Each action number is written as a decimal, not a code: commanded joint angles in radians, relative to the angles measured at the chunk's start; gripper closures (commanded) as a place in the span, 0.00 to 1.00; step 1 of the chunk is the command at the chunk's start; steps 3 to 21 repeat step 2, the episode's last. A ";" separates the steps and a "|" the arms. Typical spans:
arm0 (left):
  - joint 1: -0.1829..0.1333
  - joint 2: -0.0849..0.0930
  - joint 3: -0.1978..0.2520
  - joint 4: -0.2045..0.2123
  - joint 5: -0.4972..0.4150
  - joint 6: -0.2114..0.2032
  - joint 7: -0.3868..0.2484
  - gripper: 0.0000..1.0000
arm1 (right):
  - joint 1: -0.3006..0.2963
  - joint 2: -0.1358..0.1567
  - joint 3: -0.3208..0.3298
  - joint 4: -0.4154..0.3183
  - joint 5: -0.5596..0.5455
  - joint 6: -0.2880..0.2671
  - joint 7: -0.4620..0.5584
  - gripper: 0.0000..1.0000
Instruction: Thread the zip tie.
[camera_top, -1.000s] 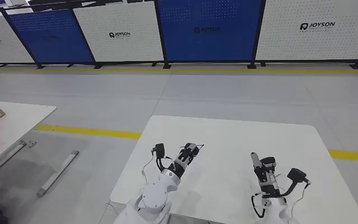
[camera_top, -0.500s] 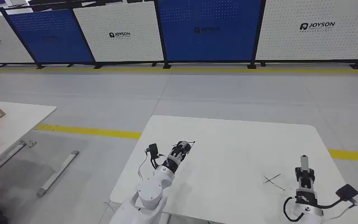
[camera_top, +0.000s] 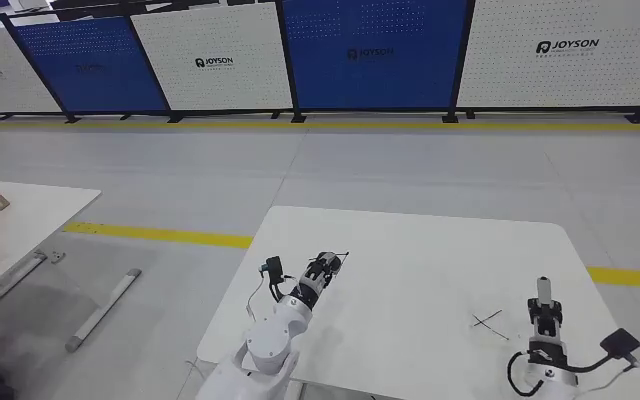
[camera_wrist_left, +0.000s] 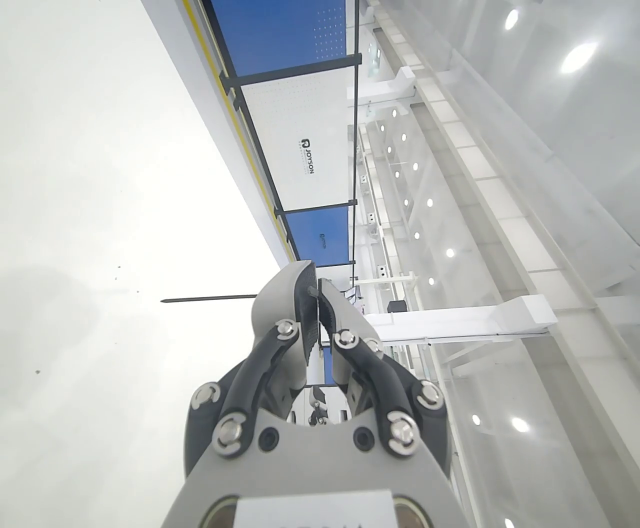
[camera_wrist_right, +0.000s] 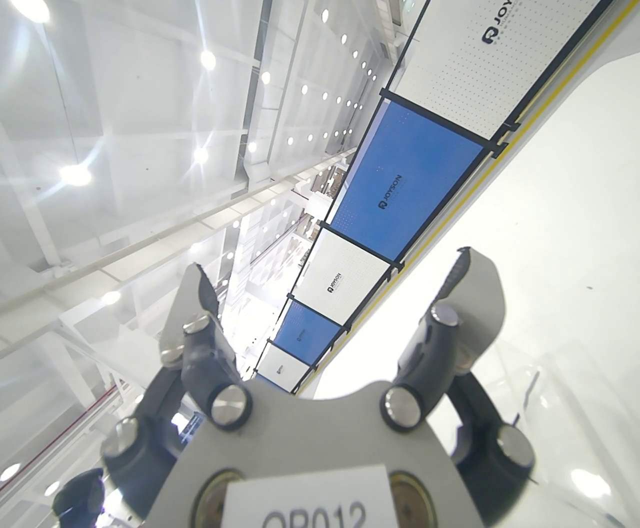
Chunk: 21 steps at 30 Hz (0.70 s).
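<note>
Zip tie (camera_wrist_left: 210, 299), a thin black strip, juts sideways from the left gripper (camera_wrist_left: 315, 286), whose fingers are pressed together on one end of it. The gripper is over the white table (camera_top: 420, 245), near the table's left edge. The free end does not touch the surface.

Farther right, well apart from that gripper, two crossed black strips (camera_top: 488, 321) lie flat on the table between the arms. Just to their right is the right gripper (camera_wrist_right: 330, 265), close to the table's near right corner, with its fingers spread wide.

Compared with half a second ago, nothing has shifted. A second ago the left gripper reached slightly farther in over the table. The right arm then stood farther left, over the spot where the crossed strips now lie uncovered. It has since swung out to the right.

Around the table is a grey floor. A second white table (camera_top: 40, 205) sits at the left edge, with a grey bar (camera_top: 103, 308) on the floor beside it. A yellow line (camera_top: 150, 234) runs across the floor, and blue and white perforated panels (camera_top: 375, 50) stand along the far side.
</note>
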 joint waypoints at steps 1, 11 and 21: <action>0.000 0.000 0.000 0.000 0.000 0.000 0.000 1.00 | 0.000 0.000 0.000 0.000 0.000 0.000 0.000 0.00; 0.000 0.000 0.000 0.000 0.000 0.000 0.000 1.00 | 0.000 0.000 0.000 0.000 0.000 0.000 0.000 0.00; 0.000 0.000 0.000 0.000 0.000 0.000 0.000 1.00 | 0.000 0.000 0.000 0.000 0.000 0.000 0.000 0.00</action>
